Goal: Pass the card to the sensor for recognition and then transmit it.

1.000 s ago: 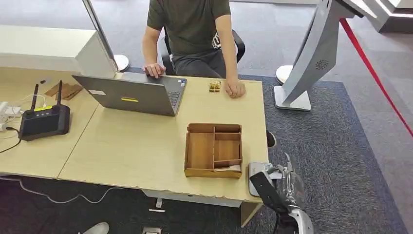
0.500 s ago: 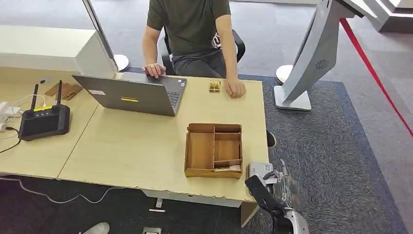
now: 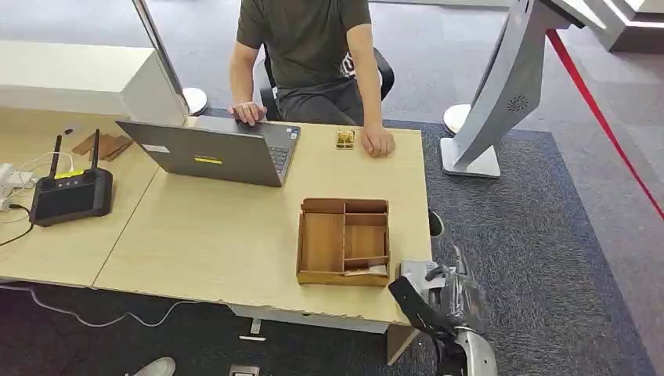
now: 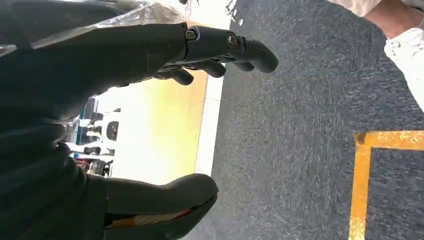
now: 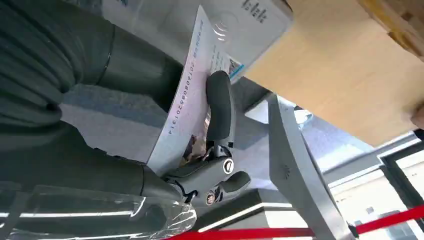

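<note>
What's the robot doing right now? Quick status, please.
Right hand grips the card, its edge at the white card reader. Left hand open over carpet. Nothing blocking the reader.

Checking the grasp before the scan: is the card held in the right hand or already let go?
Held. The right hand pinches the card between thumb and a finger, beside the sensor.

card [image 5: 186,107]: white, printed, bowed | against grey sensor [image 5: 240,25] on table corner
</note>
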{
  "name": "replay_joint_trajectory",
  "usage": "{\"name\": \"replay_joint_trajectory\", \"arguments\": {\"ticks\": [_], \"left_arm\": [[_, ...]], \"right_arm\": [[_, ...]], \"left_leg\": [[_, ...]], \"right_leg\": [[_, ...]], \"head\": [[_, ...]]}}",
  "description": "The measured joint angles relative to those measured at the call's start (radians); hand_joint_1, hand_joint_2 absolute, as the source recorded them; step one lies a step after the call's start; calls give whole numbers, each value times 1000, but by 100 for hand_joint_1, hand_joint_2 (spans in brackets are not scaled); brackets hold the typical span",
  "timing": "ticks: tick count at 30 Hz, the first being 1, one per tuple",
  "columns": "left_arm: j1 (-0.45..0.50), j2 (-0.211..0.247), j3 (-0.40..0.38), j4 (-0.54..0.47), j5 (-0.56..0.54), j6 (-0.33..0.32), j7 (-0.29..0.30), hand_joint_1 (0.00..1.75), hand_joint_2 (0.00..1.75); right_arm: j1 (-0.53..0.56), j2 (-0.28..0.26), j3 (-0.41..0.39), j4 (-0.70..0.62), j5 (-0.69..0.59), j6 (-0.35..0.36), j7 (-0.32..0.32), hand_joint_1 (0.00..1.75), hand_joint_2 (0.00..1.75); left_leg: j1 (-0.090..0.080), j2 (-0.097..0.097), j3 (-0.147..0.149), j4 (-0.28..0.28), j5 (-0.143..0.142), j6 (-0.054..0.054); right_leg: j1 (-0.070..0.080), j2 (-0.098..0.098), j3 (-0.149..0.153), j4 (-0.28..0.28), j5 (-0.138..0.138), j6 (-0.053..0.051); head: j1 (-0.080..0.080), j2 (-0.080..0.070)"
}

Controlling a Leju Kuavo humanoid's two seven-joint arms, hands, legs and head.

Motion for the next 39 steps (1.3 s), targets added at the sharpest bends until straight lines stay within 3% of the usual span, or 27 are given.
{"name": "replay_joint_trajectory", "arguments": {"ticks": [5,9,15,26,39], "left_arm": [[0,2,0,0,-10,0,-25,0,175],[0,2,0,0,-24,-1,-45,0,175],[-2,2,-1,0,-63,-14,-68,0,175],[-11,1,-9,0,-96,-16,-51,0,175],[-49,-14,-43,0,-151,-16,6,0,175]], "right_arm": [[-35,-26,8,-125,161,5,49,175,175],[-76,-34,13,-240,277,50,81,175,175],[-162,-17,39,-337,278,201,78,175,175],[-266,42,87,-318,192,300,77,175,175],[-417,150,126,-73,60,313,103,175,175]], "left_leg": [[0,0,0,0,0,0],[0,0,0,0,0,0],[0,0,0,0,1,0],[0,0,-2,0,1,0],[0,0,-2,0,2,0]], "right_leg": [[0,0,0,0,0,0],[0,0,0,0,0,0],[0,0,0,1,0,0],[0,0,-1,1,0,0],[0,-1,-1,1,1,0]], "head": [[0,0],[0,0],[0,0],[0,0],[0,0]]}}
